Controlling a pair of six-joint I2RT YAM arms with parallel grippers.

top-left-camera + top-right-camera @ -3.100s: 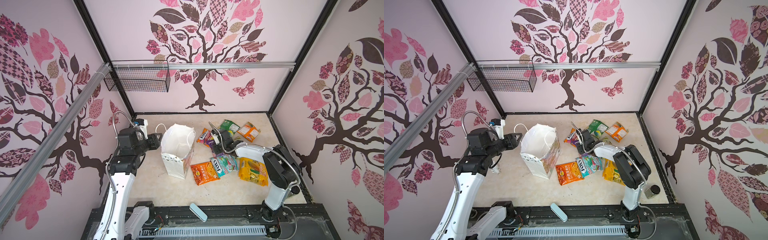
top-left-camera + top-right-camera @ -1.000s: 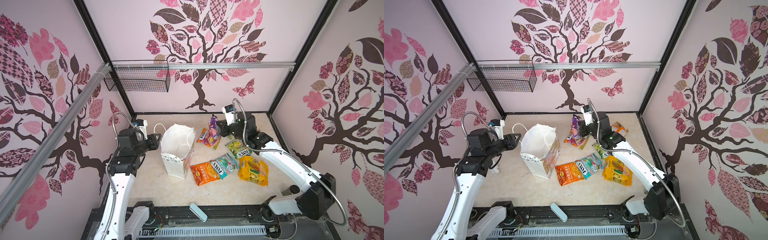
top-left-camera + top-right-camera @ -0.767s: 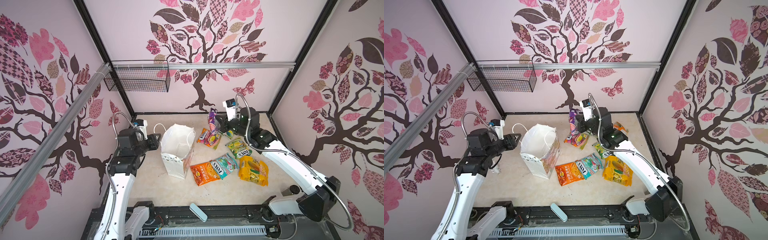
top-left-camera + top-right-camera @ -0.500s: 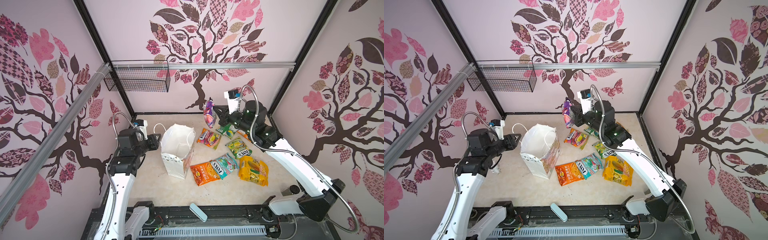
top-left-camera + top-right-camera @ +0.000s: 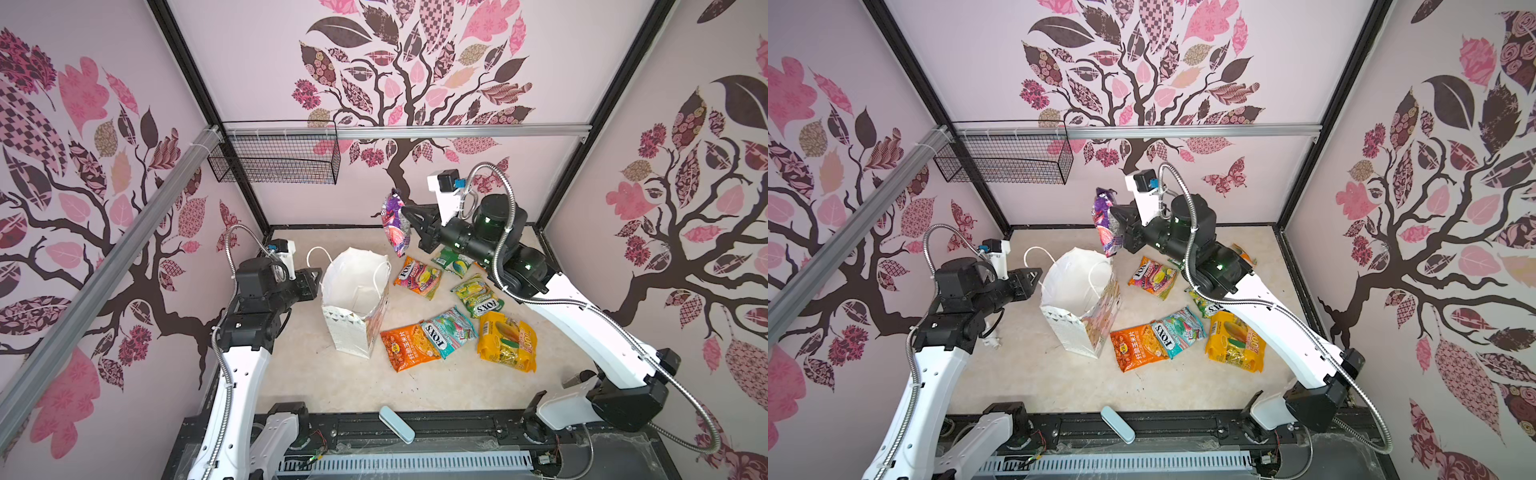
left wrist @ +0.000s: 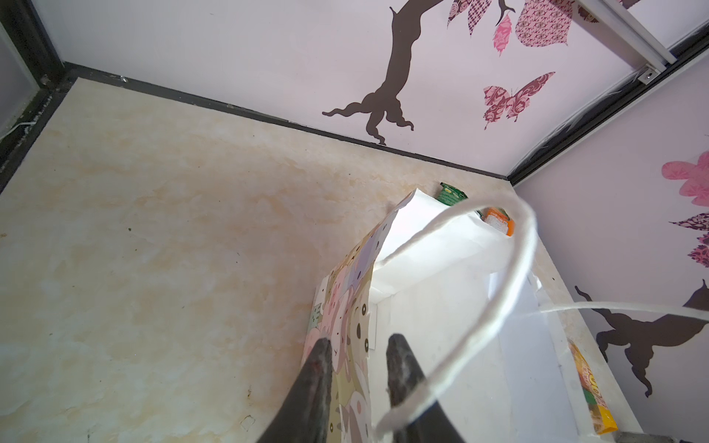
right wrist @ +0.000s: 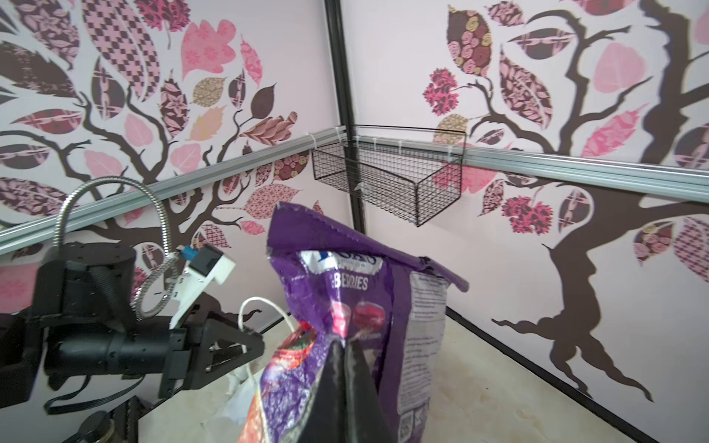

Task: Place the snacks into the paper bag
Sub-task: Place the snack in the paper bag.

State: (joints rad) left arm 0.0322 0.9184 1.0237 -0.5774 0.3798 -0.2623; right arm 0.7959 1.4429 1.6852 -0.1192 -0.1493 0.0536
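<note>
The purple packet (image 5: 394,224) has risen toward the paper bag (image 5: 349,332), clamped in the right tool (image 5: 405,216); the left tool (image 6: 356,343) stands apart astride its rim.

Lab robot cell; papered walls (image 5: 257,62), aluminium rail (image 5: 457,131)

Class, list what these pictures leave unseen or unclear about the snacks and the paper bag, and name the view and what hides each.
Inside bottom of the paper bag: both top views, behind its near wall; left wrist view, crossed by the blurred cord handle.
Orange packet: left wrist view, only a corner past the bag's rim; top views, under the right arm.
Brand word on the purple packet: right wrist view, cut by a crease.
</note>
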